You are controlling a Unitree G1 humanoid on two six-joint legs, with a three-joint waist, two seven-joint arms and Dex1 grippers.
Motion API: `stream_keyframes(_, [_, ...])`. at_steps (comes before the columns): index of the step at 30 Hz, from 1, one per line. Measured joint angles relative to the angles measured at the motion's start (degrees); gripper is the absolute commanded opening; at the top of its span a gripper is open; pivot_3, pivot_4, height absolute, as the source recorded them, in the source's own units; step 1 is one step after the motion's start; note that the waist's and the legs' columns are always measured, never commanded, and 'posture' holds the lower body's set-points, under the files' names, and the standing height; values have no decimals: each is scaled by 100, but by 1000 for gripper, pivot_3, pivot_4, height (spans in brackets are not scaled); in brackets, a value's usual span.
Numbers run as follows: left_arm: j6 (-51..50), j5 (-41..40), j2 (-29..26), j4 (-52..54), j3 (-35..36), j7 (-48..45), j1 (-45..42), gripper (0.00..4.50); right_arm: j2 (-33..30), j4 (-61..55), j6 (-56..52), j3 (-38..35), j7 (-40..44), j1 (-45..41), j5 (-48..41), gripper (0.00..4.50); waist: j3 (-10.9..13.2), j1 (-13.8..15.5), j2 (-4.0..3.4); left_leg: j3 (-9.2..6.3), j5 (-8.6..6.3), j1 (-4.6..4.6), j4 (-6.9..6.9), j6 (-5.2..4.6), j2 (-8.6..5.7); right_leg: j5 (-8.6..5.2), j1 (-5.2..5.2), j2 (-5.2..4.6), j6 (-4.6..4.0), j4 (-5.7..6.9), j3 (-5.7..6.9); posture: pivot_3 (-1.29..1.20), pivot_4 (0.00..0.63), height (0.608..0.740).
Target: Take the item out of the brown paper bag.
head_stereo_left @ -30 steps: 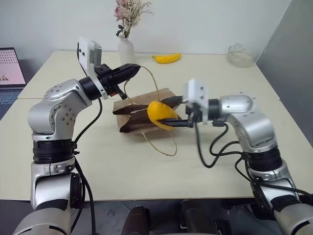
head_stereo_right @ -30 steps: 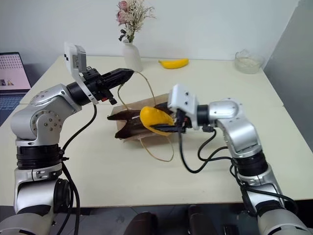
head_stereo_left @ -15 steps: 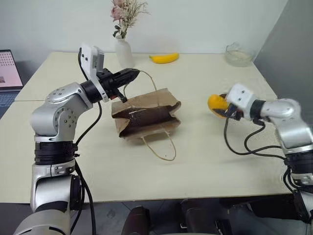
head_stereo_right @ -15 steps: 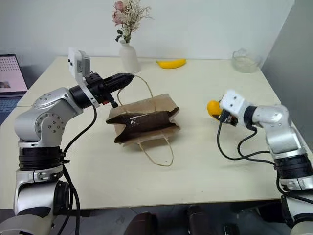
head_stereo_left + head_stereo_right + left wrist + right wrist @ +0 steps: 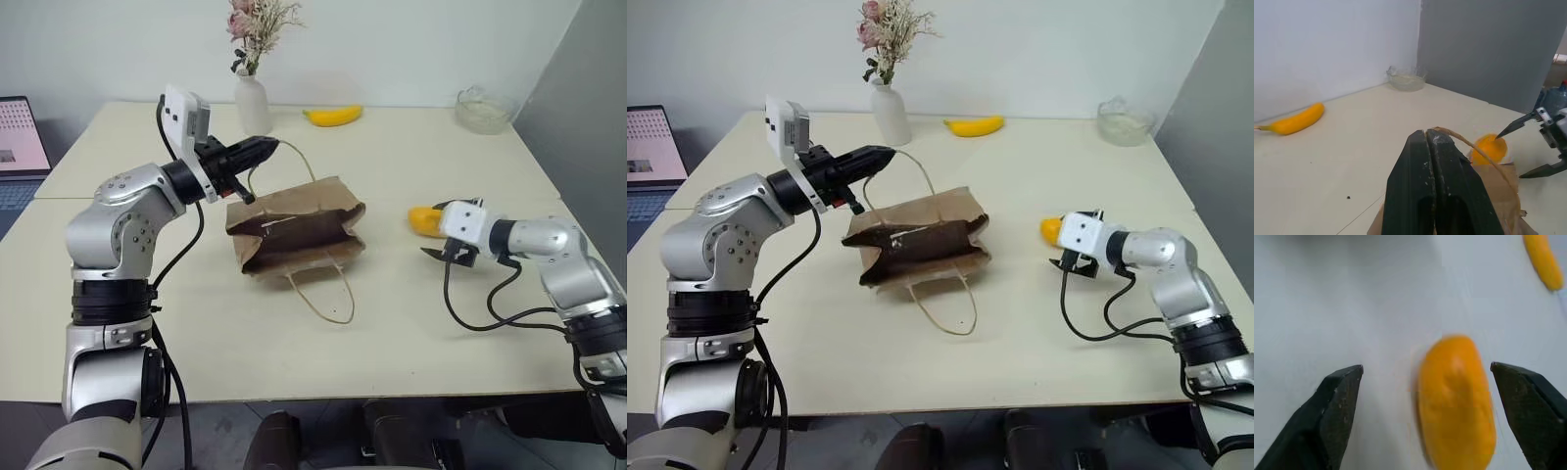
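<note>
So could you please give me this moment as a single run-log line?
left gripper: shut on bag handle | right gripper: open, item released | item: on table, outside brown paper bag

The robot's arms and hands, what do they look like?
Both arms are shiny silver with rounded joints and black rings. Each wrist carries a white camera box. The left hand and right hand have two black pointed fingers. Black cables loop beside the arms.

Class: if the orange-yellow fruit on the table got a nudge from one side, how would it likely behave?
The item looks smooth and rounded, so it would probably roll or wobble rather than stay put. It lies free between the open right gripper fingers, so nothing would steady it.
</note>
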State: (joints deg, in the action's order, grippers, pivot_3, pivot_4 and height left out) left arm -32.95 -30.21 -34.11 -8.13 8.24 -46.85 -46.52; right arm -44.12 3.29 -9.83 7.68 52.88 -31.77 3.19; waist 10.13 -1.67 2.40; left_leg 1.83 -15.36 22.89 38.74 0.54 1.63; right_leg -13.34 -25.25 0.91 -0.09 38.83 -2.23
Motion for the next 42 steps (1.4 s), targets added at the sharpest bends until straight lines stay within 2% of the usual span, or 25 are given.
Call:
stream_keyframes(4, [657,441,38,-818,-142,-55,-516,0,424,-1619,-1503,-824,-2,547,-1475,4447,-1,12,1,-2,0,-2,1,0,0,0,5,0,0,1,3,0,150,740])
stream_keyframes(7, [1224,844,-3,-1489,-365,-318,-842,0,857,-2581,-2408,-1019,-307,782,-2322,4447,-1,-6,0,2,0,-4,1,0,0,0,4,0,0,1,0,0,150,740])
stream_keyframes(10, [1682,1170,-37,-2068,-554,-609,-1044,614,1109,-2960,-2930,-1180,-729,764,-2746,4500,0,-9,0,3,0,-3,1,0,-2,0,3,0,0,1,2,0,150,740])
stream_keyframes(16, [2216,1549,-267,-2554,-679,-1146,-1251,2439,1283,-3110,-3262,-1158,-1176,715,-2991,4500,0,-12,0,2,-1,4,-1,-2,-1,0,-2,2,0,-4,2,0,150,740])
stream_keyframes(19, [2218,1554,-426,-2455,-630,-1236,-1161,2439,1311,-3108,-3261,-1036,-1202,703,-2994,4500,0,-15,0,2,-1,3,-1,-2,-1,0,-2,2,0,-3,1,0,150,740])
stream_keyframes(24, [1883,1451,-763,-1494,-216,-960,-401,2439,1434,-3010,-3064,-829,-1256,685,-2955,4500,0,-25,0,2,-1,2,0,-2,5,0,-3,2,0,0,1,0,150,740])
stream_keyframes(27, [1403,1362,-911,-256,201,-488,579,2439,1592,-2827,-2637,-659,-1341,735,-2752,4500,0,-35,0,6,-1,0,-2,-2,7,0,-2,-1,0,-2,-5,0,150,740])
stream_keyframes(31, [727,1295,-793,1113,655,351,1657,2439,1858,-2538,-2189,-595,-1543,807,-2505,4500,0,-10,0,3,-1,3,3,-1,7,0,-2,-6,1,2,0,0,150,740])
stream_keyframes(34, [277,1301,-341,2713,1181,1231,2772,2439,2141,-2423,-1723,-597,-1659,895,-2441,4500,-3,-10,2,6,-1,-2,-1,-1,6,1,4,-9,3,-7,-6,0,150,740])
stream_keyframes(36, [167,1358,73,3503,1241,1656,3548,2439,2295,-2335,-1451,-635,-1749,1047,-2396,4500,-3,-6,3,6,-2,-2,-2,-1,6,1,5,-11,3,-8,-6,0,150,740])
stream_keyframes(39, [72,1466,868,4246,1235,2345,4461,2439,2517,-2208,-1218,-645,-1980,1307,-2262,4500,-6,9,7,3,-2,-4,0,-1,6,2,8,-12,3,-3,-4,0,150,740])
stream_keyframes(42, [167,1639,1376,4586,1119,2861,4890,2439,2698,-2171,-1104,-649,-2109,1524,-2245,4500,-7,12,8,4,-1,-20,1,-1,4,4,18,-10,5,4,-5,0,150,740])
